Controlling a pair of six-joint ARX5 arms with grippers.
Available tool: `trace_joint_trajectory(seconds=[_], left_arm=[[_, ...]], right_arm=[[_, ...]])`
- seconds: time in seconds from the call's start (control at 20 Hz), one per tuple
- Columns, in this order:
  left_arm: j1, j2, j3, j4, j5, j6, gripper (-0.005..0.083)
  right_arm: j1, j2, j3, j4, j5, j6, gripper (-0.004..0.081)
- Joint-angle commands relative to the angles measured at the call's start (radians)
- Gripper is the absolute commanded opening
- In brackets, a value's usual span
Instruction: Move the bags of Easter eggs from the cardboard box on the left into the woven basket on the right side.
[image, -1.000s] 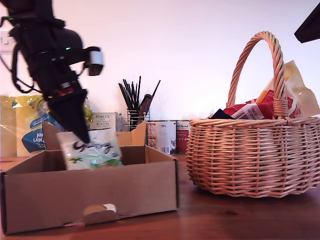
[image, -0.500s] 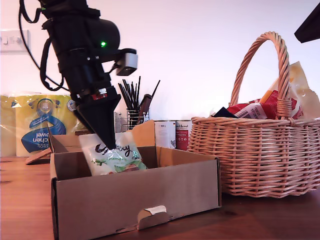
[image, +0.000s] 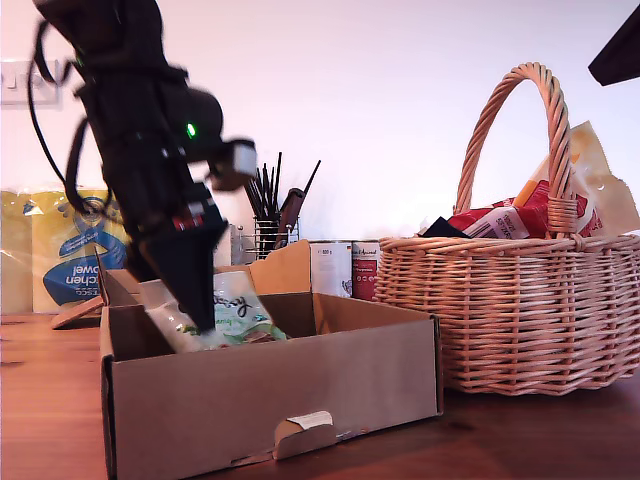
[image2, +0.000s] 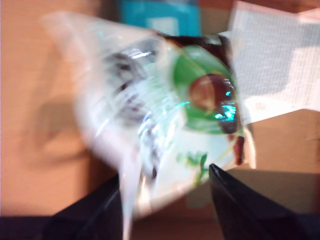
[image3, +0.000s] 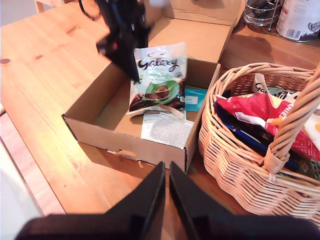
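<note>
My first gripper (image: 203, 318) points down into the cardboard box (image: 270, 400) at the exterior view's left. It is open at a white Galaxy bag of Easter eggs (image: 240, 312), which leans tilted inside the box. The first wrist view shows that bag (image2: 165, 125) blurred between the dark fingers (image2: 240, 205). A blue pouch (image3: 194, 97) and a printed paper sheet (image3: 165, 130) lie on the box floor. The woven basket (image: 510, 320) at the exterior view's right holds several bags (image3: 250, 107). My second gripper (image3: 166, 182) is shut and empty, high above the table in front of box and basket.
Behind the box stand a yellow-and-blue paper-towel pack (image: 60, 250), a wire holder of black sticks (image: 270, 215) and two tins (image: 335, 272). A dark piece of an arm (image: 620, 50) shows at the exterior view's top right. The wooden table (image3: 45, 75) goes on beyond the box (image3: 125, 140).
The box slid towards the exterior view's right over the last second. My first gripper, still at the Galaxy bag, has since dropped lower and shifted left inside the box.
</note>
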Motion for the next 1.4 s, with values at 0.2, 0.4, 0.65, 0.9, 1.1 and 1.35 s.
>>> trace_joint_trajectory(seconds=[0.2, 0.4, 0.65, 0.9, 1.1, 1.35], left_arm=[[0.000, 0.062, -0.015, 0.050, 0.026, -0.023, 0.0438], [-0.005, 0.124, -0.015, 0.047, 0.037, -0.030, 0.0424], [-0.007, 0.129, -0.015, 0.049, 0.042, -0.033, 0.0244], [-0.004, 0.120, -0.014, 0.025, 0.041, -0.026, 0.0019], [0.004, 0.072, -0.014, -0.020, 0.040, -0.006, 0.0019], [0.013, -0.099, -0.014, -0.014, 0.079, -0.004, 0.0019]], right_arm=[[0.004, -0.003, 0.006, 0.007, -0.002, 0.005, -0.0013], [0.004, -0.003, 0.006, 0.007, -0.002, 0.005, -0.0013], [0.004, -0.003, 0.006, 0.008, -0.002, 0.005, -0.0013], [0.004, -0.003, 0.006, 0.010, 0.000, 0.005, -0.0013], [0.004, -0.003, 0.006, 0.010, 0.000, 0.005, -0.0013], [0.004, -0.003, 0.006, 0.010, 0.000, 0.005, -0.0013]])
